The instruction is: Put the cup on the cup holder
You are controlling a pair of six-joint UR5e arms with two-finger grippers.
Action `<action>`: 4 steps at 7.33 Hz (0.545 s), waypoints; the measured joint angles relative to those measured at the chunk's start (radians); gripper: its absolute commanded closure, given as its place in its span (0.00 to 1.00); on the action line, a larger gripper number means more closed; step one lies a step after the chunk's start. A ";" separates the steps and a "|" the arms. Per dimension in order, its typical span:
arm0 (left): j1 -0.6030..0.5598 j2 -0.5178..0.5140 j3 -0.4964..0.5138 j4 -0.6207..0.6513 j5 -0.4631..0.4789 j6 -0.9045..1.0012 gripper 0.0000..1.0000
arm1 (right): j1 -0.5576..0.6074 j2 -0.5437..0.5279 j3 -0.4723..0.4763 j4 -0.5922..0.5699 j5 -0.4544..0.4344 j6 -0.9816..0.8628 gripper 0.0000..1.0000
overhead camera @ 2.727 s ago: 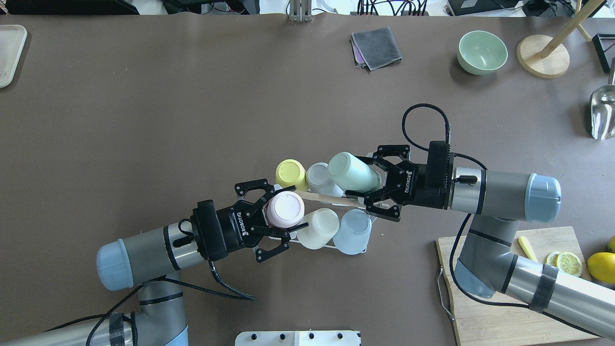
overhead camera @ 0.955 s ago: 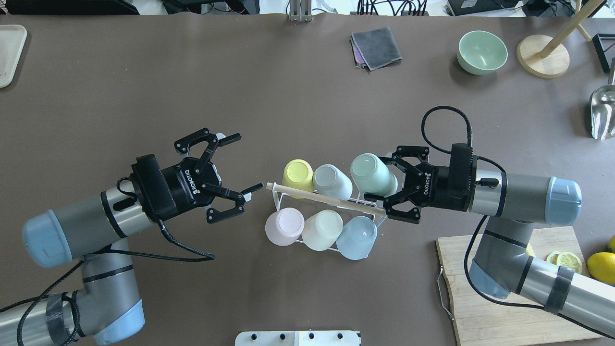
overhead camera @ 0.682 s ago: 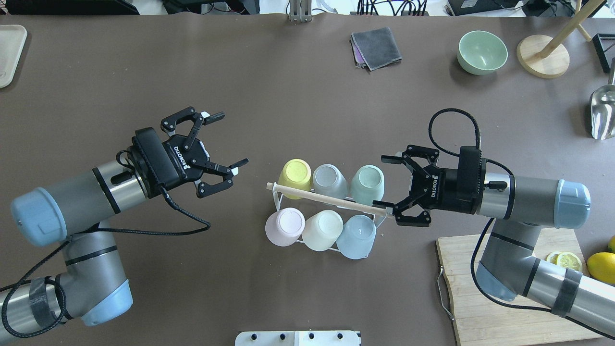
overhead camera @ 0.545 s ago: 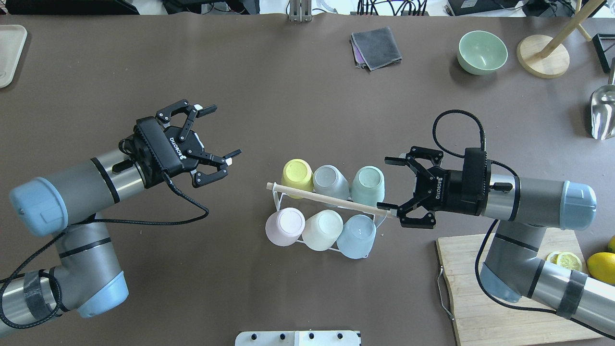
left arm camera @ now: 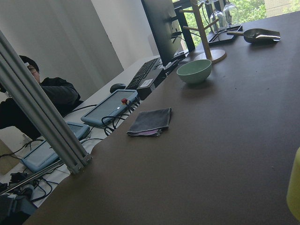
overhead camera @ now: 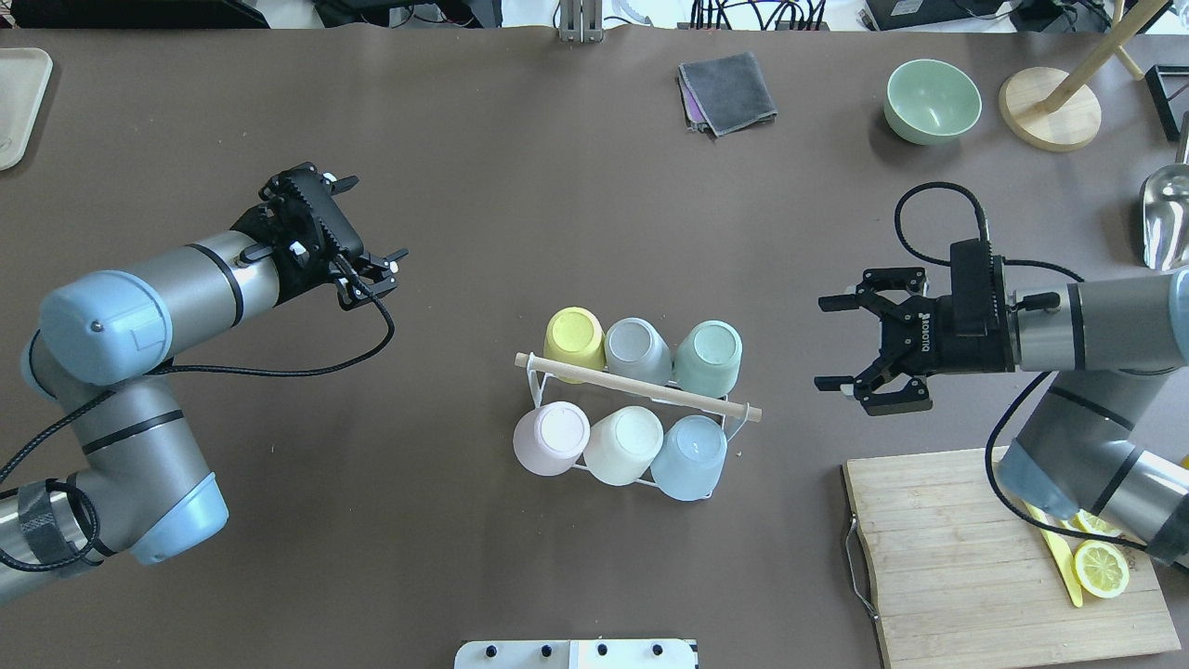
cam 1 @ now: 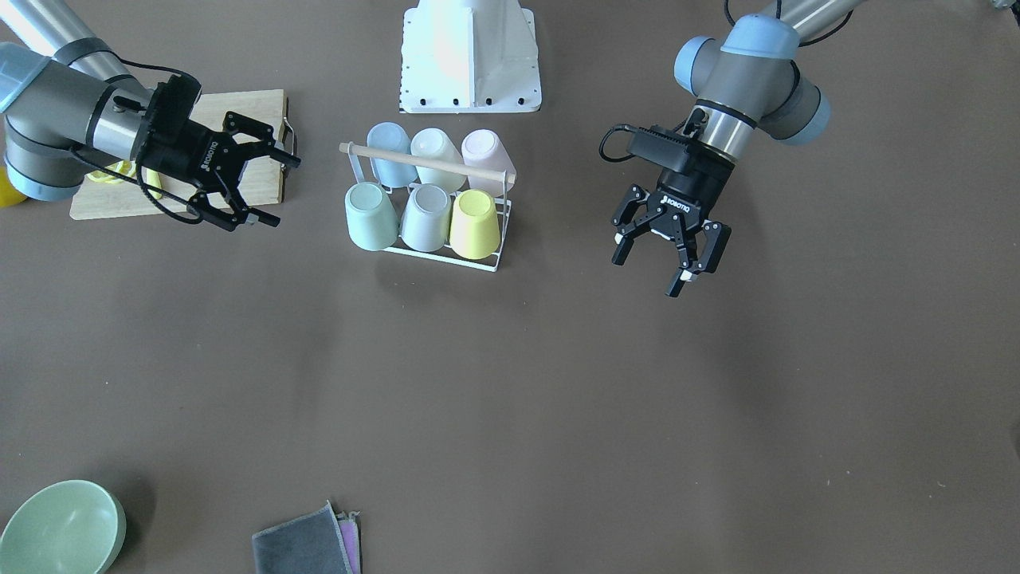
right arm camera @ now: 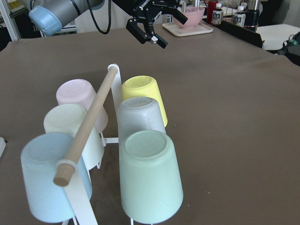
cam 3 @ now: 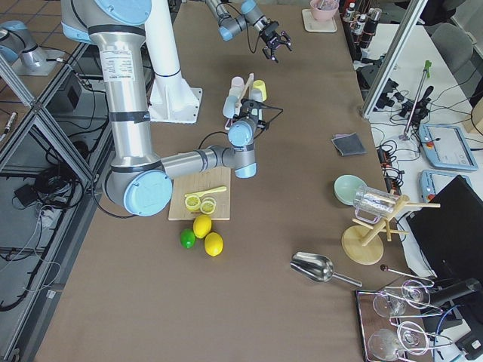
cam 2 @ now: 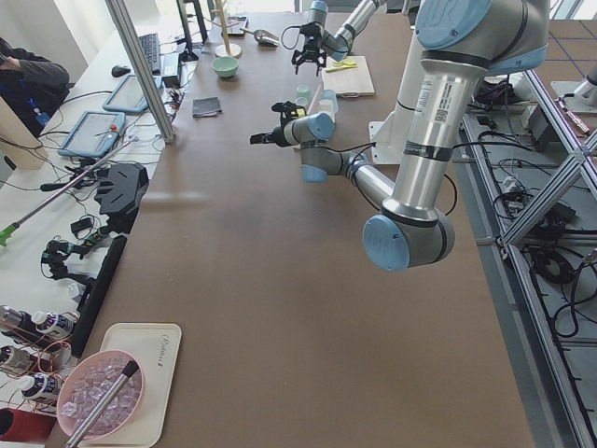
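Observation:
The cup holder (overhead camera: pixel 637 385), a white wire rack with a wooden rod handle, stands mid-table. Several upturned cups sit on its prongs: yellow (overhead camera: pixel 573 336), grey (overhead camera: pixel 636 348) and green (overhead camera: pixel 708 355) in the far row; pink (overhead camera: pixel 552 439), cream (overhead camera: pixel 622 444) and blue (overhead camera: pixel 689 455) in the near row. My left gripper (overhead camera: pixel 370 221) is open and empty, well left of the rack. My right gripper (overhead camera: pixel 821 342) is open and empty, a short way right of the green cup. The right wrist view shows the rack (right arm camera: pixel 86 126) close up.
A wooden cutting board (overhead camera: pixel 975 548) with lemon slices (overhead camera: pixel 1101 567) lies under my right arm. At the far side are a grey cloth (overhead camera: pixel 727 91), a green bowl (overhead camera: pixel 932 100), a wooden stand (overhead camera: pixel 1050 107) and a metal scoop (overhead camera: pixel 1166 218).
The left gripper let go of the pink cup and the right gripper of the green cup, both now on the rack. Both arms drew back outward, open and empty.

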 measured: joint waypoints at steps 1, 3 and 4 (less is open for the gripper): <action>-0.017 -0.003 0.000 0.111 -0.002 0.000 0.01 | 0.071 -0.017 -0.001 -0.090 0.072 -0.001 0.00; -0.053 -0.010 -0.010 0.338 -0.006 0.001 0.01 | 0.201 -0.055 0.006 -0.325 0.148 -0.017 0.00; -0.073 -0.011 -0.031 0.462 -0.006 0.001 0.01 | 0.256 -0.063 0.007 -0.451 0.171 -0.040 0.00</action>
